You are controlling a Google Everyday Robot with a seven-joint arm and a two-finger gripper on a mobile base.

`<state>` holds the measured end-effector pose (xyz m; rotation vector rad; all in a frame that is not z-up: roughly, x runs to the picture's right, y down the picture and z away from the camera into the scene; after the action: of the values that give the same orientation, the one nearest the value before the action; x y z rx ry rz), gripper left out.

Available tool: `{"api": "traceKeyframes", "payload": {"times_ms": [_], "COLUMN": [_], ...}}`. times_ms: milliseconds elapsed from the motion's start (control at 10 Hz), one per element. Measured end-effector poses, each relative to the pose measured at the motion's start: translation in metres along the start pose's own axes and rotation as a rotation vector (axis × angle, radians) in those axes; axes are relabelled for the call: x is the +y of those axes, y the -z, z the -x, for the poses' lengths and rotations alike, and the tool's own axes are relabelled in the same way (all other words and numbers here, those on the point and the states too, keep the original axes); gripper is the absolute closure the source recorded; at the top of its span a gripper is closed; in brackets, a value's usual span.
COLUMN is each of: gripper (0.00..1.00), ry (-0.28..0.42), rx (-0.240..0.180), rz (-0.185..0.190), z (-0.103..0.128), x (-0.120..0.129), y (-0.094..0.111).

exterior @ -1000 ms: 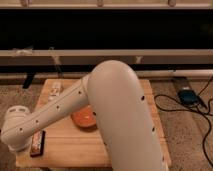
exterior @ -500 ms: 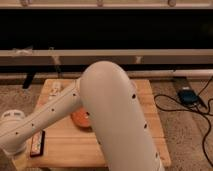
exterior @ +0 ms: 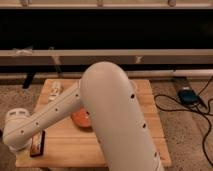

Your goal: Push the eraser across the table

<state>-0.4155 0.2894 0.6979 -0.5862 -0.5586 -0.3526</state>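
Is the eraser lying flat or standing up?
Flat: the eraser lies face up on the table; the tool is hidden behind the arm beside it.

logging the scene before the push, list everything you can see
table: 1, light wood, centre
eraser: 1, dark with reddish-brown face, table's front left edge
bowl: 1, orange, mid-table, partly hidden by the arm
whitish object: 1, table's back left
small box: 1, dark, floor right of the table
cables: black, floor at right
arm: 1, white, reaching across the table to its front left
gripper: 1, white, at the arm's end by the front left corner, beside the eraser
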Motion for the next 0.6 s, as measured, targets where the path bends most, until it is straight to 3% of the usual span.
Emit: {"api": "traceKeyframes", "payload": {"times_ms": [600], "gripper": [0.20], "ry": [-0.065], "rx": [0.017], "rz": [-0.006], "z": [-0.023], "x": [-0.010], "y": [-0.017]}}
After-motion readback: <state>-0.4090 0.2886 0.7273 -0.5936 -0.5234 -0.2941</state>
